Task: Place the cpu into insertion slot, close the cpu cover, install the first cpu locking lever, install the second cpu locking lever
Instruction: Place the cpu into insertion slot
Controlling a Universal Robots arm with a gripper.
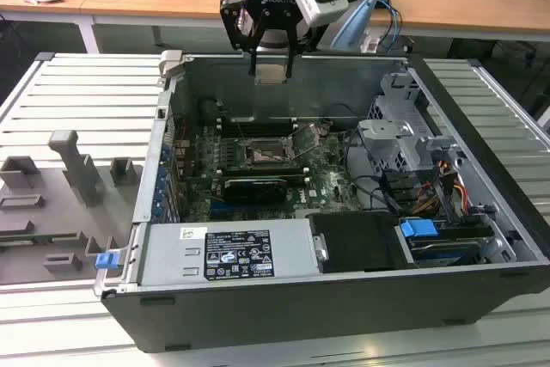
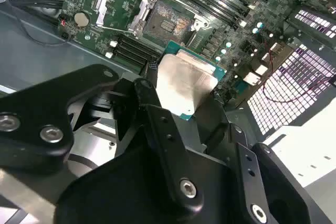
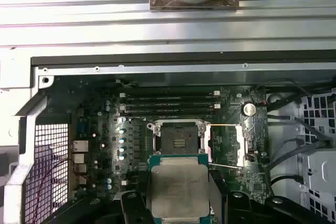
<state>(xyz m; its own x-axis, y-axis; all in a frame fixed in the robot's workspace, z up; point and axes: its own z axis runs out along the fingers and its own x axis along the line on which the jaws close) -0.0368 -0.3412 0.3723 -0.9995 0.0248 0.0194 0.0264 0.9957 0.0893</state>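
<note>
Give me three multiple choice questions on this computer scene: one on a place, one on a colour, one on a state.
1. Where is the cpu?
A) on the wooden desk
B) in the gripper, above the open case
C) on the ribbed table

2. What colour is the circuit board around the insertion slot?
A) red
B) green
C) white

3. How is the cpu cover?
A) swung open
B) shut over the slot
C) lying outside the case

Answers: 1 B, the gripper clamps the cpu over the case. 2 B, green board surrounds the empty slot. 3 A, the cover stands open beside the slot.
</note>
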